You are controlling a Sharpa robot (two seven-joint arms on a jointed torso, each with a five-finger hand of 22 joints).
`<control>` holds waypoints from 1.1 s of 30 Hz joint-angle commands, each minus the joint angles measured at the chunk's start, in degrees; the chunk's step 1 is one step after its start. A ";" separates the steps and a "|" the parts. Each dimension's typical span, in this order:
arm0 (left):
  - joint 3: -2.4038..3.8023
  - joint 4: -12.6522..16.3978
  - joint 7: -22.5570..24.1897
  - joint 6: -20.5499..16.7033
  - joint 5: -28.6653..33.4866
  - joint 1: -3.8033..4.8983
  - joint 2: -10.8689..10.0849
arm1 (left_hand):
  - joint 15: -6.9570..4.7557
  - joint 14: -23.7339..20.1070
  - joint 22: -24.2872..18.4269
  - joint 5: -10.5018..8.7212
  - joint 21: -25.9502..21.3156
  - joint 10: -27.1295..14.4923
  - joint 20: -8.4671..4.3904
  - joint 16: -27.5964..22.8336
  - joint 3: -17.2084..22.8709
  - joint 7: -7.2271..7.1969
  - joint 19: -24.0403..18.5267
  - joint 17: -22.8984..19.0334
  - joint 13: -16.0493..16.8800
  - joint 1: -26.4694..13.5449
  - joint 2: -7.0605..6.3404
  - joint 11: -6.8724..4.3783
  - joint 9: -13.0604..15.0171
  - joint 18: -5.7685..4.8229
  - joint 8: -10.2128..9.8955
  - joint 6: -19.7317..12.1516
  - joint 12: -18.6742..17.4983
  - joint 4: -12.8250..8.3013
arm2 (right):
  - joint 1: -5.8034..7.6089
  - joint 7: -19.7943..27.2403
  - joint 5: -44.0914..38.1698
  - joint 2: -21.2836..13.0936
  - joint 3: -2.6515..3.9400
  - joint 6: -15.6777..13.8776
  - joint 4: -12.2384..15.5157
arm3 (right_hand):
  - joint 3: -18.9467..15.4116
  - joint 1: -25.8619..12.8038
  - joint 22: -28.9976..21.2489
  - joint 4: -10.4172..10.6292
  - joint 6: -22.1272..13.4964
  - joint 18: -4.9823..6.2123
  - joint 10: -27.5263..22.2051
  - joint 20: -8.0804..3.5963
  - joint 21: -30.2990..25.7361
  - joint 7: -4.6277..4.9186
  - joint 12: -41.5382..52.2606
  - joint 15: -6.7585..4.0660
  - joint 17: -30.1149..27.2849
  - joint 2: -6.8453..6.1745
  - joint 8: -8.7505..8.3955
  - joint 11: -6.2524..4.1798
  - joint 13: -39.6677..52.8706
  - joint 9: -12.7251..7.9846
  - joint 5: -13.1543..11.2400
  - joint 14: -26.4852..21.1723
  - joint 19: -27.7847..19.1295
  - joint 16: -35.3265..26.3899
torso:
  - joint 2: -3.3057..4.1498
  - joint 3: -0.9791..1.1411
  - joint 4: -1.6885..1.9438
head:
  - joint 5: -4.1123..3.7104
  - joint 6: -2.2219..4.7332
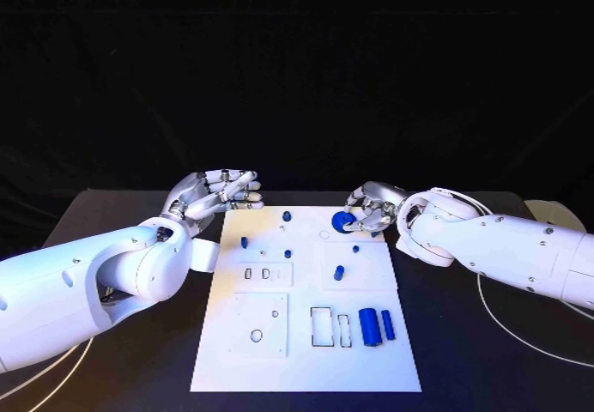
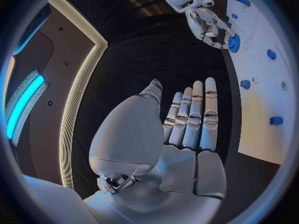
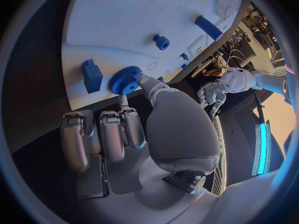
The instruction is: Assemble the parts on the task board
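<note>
The white task board (image 1: 372, 369) lies in the middle of the black table. My right hand (image 1: 375, 210) is over its far right part and pinches a blue gear (image 1: 338, 224) between thumb and a finger, low at the board's surface. In the right wrist view the fingertips (image 3: 142, 79) touch the gear (image 3: 124, 80), next to a blue block (image 3: 92, 75). My left hand (image 1: 218, 194) hovers off the board's far left corner and holds nothing; its fingers (image 2: 194, 117) are stretched out side by side. The left wrist view also shows the right hand (image 2: 209, 22) at the gear (image 2: 234, 43).
Small blue pegs (image 1: 286, 216) (image 1: 263, 253) (image 1: 338, 273) stand across the board's far half. Two blue cylinders (image 1: 369, 326) (image 1: 387, 324) lie near the front right beside rectangular slots. Raised white plates (image 1: 260, 324) sit on the left. A white cable (image 1: 495, 318) curves over the table at the right.
</note>
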 commanded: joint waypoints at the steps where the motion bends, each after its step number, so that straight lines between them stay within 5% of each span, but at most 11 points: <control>1: 0.04 0.06 0.36 1.10 0.09 0.07 0.09 | 0.08 -0.23 -0.10 0.15 -0.38 -0.06 0.11 -0.22 -0.10 1.36 0.48 0.10 -0.01 0.18 0.34 0.27 -0.06 0.35 -0.17 -0.33 -0.37 0.15 | -0.06 -0.56 -1.39 0.25 -0.03 -0.64 -0.11 | 0.08 0.39 12.63 -0.38 -0.29 -0.58 0.23 0.32 0.31 0.04 0.32 0.38 9.65 -0.01 0.20 0.06 6.79 0.07 0.19 4.99 4.00 0.39 | 0.01 0.03 -0.05 | 0.10 -0.05; 21: 0.04 -0.07 0.16 1.59 0.09 0.06 0.07 | 0.08 -0.28 -0.10 0.15 -0.43 -0.02 0.12 -0.27 -0.05 1.36 0.50 0.18 0.00 0.21 0.46 0.27 -0.06 0.36 -0.18 -0.31 -0.44 0.17 | -0.63 -1.23 -10.66 1.36 -0.34 -0.39 -0.41 | 1.47 2.10 13.72 -1.62 2.14 -0.87 1.59 0.26 1.05 -0.34 2.26 0.20 10.36 0.25 2.18 -0.25 8.85 0.40 0.01 5.11 4.80 0.70 | -0.05 0.04 -0.10 | 0.47 -0.35; 33: 0.04 -0.09 0.00 1.59 0.09 0.06 -0.06 | 0.07 -0.29 -0.11 0.15 -0.44 0.01 0.12 -0.29 0.03 1.34 0.51 0.22 0.00 0.29 0.58 0.26 -0.06 0.36 -0.19 -0.30 -0.47 0.15 | -0.90 -0.97 -15.21 1.18 -0.36 0.08 0.10 | 1.94 2.78 13.92 -2.48 1.51 -0.92 1.36 0.22 1.17 -0.22 2.09 0.22 10.57 -0.30 1.96 -0.17 8.69 0.11 -0.22 5.14 4.94 0.79 | 0.01 0.05 -0.04 | 0.23 -0.38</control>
